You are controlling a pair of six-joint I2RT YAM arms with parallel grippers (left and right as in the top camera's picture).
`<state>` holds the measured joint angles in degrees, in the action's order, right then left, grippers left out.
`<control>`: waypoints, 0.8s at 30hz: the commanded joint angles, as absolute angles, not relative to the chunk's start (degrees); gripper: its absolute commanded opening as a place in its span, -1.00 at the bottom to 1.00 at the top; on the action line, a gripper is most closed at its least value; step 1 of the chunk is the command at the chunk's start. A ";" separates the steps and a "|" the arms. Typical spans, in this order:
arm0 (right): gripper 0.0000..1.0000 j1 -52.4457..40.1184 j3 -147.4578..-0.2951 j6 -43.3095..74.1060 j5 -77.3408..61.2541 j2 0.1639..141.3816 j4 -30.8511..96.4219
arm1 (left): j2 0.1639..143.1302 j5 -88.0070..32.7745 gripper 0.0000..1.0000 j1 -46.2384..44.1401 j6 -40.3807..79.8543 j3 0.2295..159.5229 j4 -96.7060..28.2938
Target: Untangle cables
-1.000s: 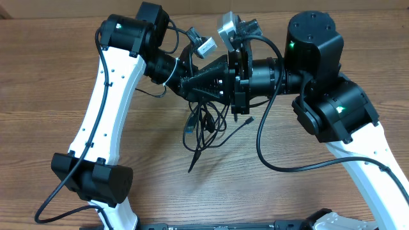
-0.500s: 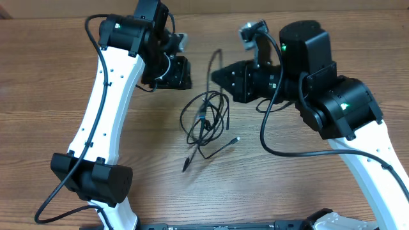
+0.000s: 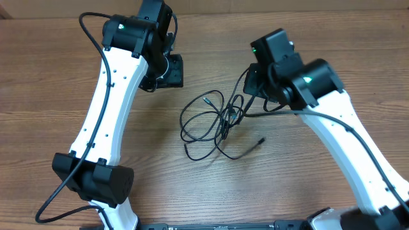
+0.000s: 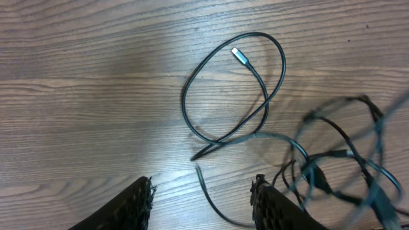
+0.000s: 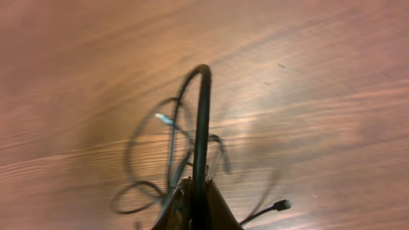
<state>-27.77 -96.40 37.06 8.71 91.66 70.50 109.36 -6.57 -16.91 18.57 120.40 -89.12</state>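
Right gripper [image 5: 193, 195] is pinched tight on one strand of the cables [image 3: 211, 121]. Only its wrist cam shows that; overhead, the arm [image 3: 319, 96] hides it. Left gripper [image 4: 203, 188] hangs with fingers apart, and the loop with the silvery plug [image 4: 238, 54] lies just ahead of it. Two grippers, three loose ends overhead. Can't tell how many cords.

Reads bright and even in the overhead view, sharp except at the blurred right arm, with faint soft shadows on the bench [image 3: 38, 96]. Glares pale mid-frame in the left wrist view; looks crisp at the silvery plug [image 4: 241, 57], smears with motion at the cables [image 4: 319, 171] on the right. Turns warm orange in the right wrist view, dims toward the upper left, blurs heavily over grain and loops.
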 commanded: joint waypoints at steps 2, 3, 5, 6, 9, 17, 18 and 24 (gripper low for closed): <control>-0.64 -27.62 -97.47 39.20 13.23 94.50 73.01 | 109.40 -5.52 0.06 -17.19 19.70 120.46 -89.27; -0.53 -27.62 -97.47 39.18 13.28 95.09 73.95 | 109.40 -5.48 0.07 -17.19 19.68 120.46 -89.27; -0.53 -27.62 -97.47 38.76 13.32 96.33 75.61 | 109.40 -5.32 0.08 -17.19 19.42 120.46 -89.25; -0.52 -27.62 -97.47 38.79 13.28 96.86 76.18 | 109.40 -5.30 0.09 -17.19 19.29 120.46 -89.25; -0.25 -27.62 -97.47 38.79 12.95 98.15 77.38 | 109.40 -5.32 0.09 -17.19 19.29 120.46 -89.27; 1.00 -27.62 -97.47 28.75 -4.05 98.50 75.59 | 109.40 -10.13 0.11 -17.30 14.83 120.27 -89.25; 1.00 -27.62 -97.47 27.92 -5.74 98.50 75.31 | 109.40 -11.90 0.12 -17.30 13.15 120.03 -89.23; 1.00 -26.57 -97.47 28.67 -10.35 98.50 72.20 | 109.40 -15.53 0.11 -17.30 11.09 113.34 -86.89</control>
<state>-27.68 -96.40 30.11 -5.78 98.63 73.10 109.36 -12.19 -16.91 13.58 117.01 -87.66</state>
